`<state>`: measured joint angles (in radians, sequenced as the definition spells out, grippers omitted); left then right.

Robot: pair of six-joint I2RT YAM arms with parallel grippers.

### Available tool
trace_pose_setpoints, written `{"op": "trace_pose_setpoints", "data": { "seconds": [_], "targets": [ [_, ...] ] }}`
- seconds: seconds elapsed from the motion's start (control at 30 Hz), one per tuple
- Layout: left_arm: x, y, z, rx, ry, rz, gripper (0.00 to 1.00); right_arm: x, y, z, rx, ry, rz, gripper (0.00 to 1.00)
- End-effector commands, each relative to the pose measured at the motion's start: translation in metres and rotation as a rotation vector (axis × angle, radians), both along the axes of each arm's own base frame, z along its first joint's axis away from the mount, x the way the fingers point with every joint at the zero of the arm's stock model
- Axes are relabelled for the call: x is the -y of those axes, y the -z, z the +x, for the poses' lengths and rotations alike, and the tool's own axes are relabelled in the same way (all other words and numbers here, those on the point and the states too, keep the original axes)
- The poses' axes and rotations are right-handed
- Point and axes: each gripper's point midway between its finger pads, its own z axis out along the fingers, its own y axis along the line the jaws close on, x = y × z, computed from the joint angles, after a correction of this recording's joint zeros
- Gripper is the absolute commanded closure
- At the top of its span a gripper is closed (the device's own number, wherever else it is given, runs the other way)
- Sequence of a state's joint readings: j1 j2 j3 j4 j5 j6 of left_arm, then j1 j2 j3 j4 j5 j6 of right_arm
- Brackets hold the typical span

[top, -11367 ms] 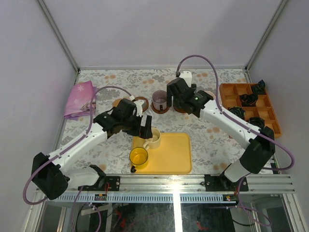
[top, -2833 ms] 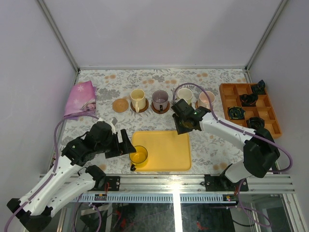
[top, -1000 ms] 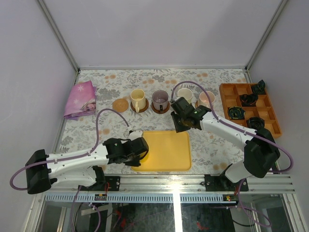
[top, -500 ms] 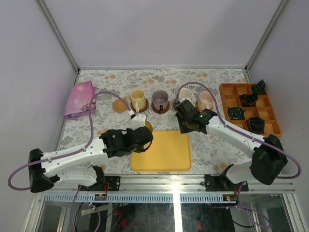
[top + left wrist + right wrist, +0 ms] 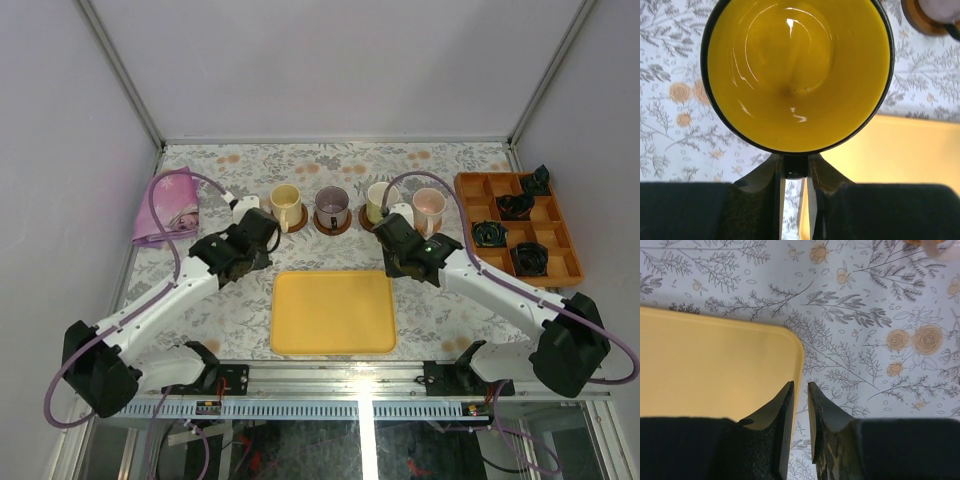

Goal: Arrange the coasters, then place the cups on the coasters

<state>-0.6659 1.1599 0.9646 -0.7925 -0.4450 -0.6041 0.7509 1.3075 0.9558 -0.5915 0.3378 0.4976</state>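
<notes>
Since half a second ago the left arm has swung away from the tray's 10 o'clock corner toward the 9 o'clock end of the cup row, and the right arm has edged toward 3 o'clock. The left pincer (image 5: 796,167) is clamped narrow on the dark handle of the yellow cup (image 5: 797,70). That cup hangs upright above the flowered desk (image 5: 430,300), with the yellow tray (image 5: 332,315) at its 4 o'clock.

The right pincer (image 5: 800,387) stands narrow, a slim gap with nothing in it, over the tray's 1 o'clock corner.

Outward, at the tray's 12 o'clock, the cream cup (image 5: 285,203), purple-grey cup (image 5: 331,207), pale green-white cup (image 5: 377,200) and pink cup (image 5: 428,207) stand in a line. Brown coasters (image 5: 334,229) show under the cream and purple-grey ones; under the others I cannot tell. The bare coaster seen earlier at the row's 9 o'clock end is hidden beneath the left arm.

I judge four cups done and one left: the yellow cup still has to go down onto that last coaster.
</notes>
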Motion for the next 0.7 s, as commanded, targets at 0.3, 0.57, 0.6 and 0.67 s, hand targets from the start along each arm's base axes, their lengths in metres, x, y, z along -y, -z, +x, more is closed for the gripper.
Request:
{"op": "trace_pose_setpoints", "data": {
  "seconds": [0.3, 0.57, 0.6, 0.67],
  "targets": [
    [-0.042, -0.009, 0.124, 0.055, -0.033, -0.149, 1.00, 0.038, -0.055, 0.029, 0.228, 0.210, -0.029, 0.75],
    [-0.050, 0.001, 0.163, 0.026, -0.027, -0.225, 1.00, 0.051, -0.064, 0.036, 0.256, 0.266, -0.041, 0.74],
    [-0.049, 0.003, 0.166, 0.019, -0.019, -0.225, 1.00, 0.052, -0.064, 0.037, 0.257, 0.270, -0.042, 0.74],
    [-0.049, 0.008, 0.170, 0.004, -0.006, -0.222, 1.00, 0.052, -0.064, 0.040, 0.260, 0.278, -0.039, 0.74]
  ]
}}
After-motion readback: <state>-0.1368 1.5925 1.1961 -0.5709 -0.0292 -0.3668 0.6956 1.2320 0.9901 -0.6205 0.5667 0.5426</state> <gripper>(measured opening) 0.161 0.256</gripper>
